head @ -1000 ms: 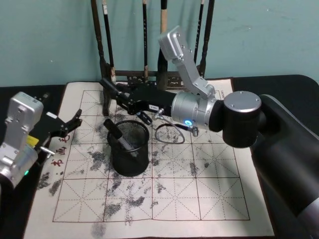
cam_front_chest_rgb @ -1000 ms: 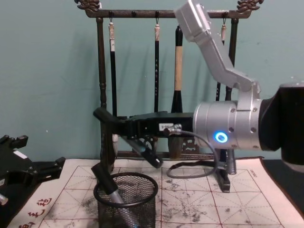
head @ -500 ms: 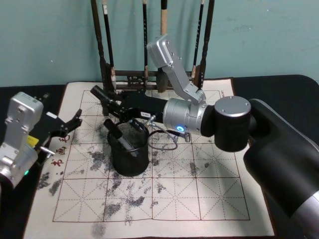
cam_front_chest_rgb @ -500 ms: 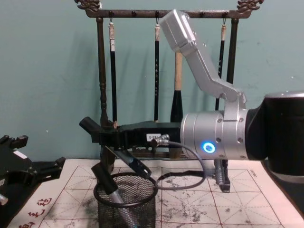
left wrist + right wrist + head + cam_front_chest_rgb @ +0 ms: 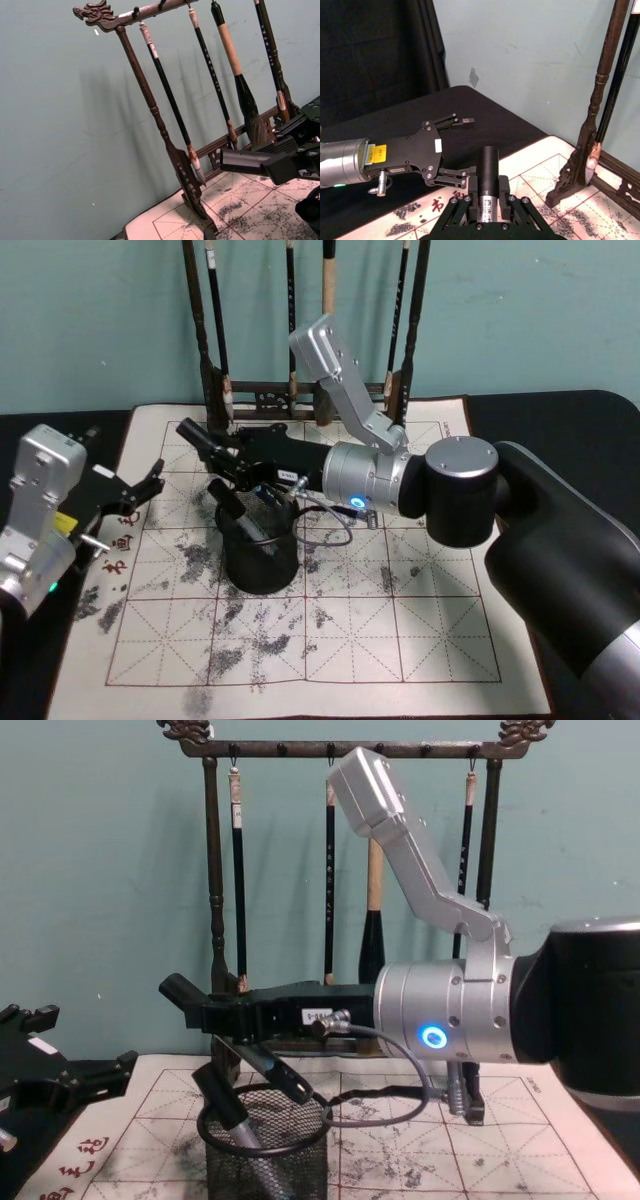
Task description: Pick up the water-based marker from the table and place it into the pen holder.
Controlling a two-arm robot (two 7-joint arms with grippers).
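Note:
My right gripper (image 5: 232,462) reaches across from the right and is shut on a dark water-based marker (image 5: 197,437), held slanted over the black mesh pen holder (image 5: 258,558). In the chest view the marker's lower end (image 5: 282,1077) dips to about the holder's rim (image 5: 205,1128), while its upper end sticks out to the left past the gripper (image 5: 235,1017). A second dark marker (image 5: 215,1092) leans inside the holder. The right wrist view shows the marker (image 5: 489,165) clamped between the fingers. My left gripper (image 5: 140,490) stays open at the mat's left edge.
The tall wooden brush rack (image 5: 215,390) with hanging brushes stands just behind the holder. The white mat with its red grid (image 5: 400,620) covers the dark table, ink-stained around the holder. A loose cable loop (image 5: 325,525) hangs under the right wrist.
My right gripper has moved left and down with the marker, bringing the marker's lower end from above the holder to its rim. The left arm has not moved.

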